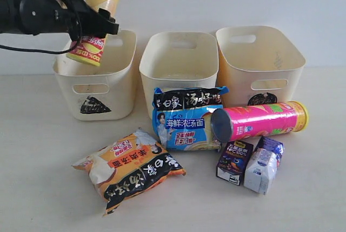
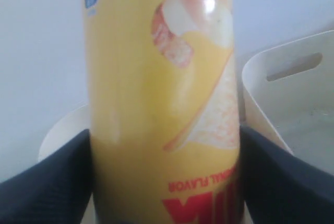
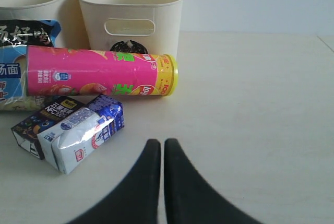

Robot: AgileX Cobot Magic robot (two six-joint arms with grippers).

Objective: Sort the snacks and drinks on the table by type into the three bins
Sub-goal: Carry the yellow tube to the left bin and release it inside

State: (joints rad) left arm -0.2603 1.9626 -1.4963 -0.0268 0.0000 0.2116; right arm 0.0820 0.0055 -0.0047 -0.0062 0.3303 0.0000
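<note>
My left gripper (image 1: 92, 24) is shut on the yellow chip tube (image 1: 98, 13), holding it tilted above the triangle bin (image 1: 97, 88); in the left wrist view the yellow tube (image 2: 162, 104) fills the gap between the black fingers (image 2: 47, 182). The pink tube (image 1: 259, 120) lies on its side before the circle bin (image 1: 258, 64). The blue-and-black noodle packet (image 1: 186, 121) leans against the middle bin (image 1: 178, 61). The orange-and-black packet (image 1: 130, 168) lies in front. The purple carton (image 1: 234, 161) and white-and-blue carton (image 1: 264, 166) lie together. My right gripper (image 3: 158, 145) is shut and empty, over bare table beside the cartons (image 3: 78, 132).
A pale wall stands behind the bins. The tabletop (image 3: 250, 104) stretches bare to the right of the pink tube (image 3: 99, 71) in the right wrist view. The black left arm (image 1: 32, 13) reaches in from the upper left.
</note>
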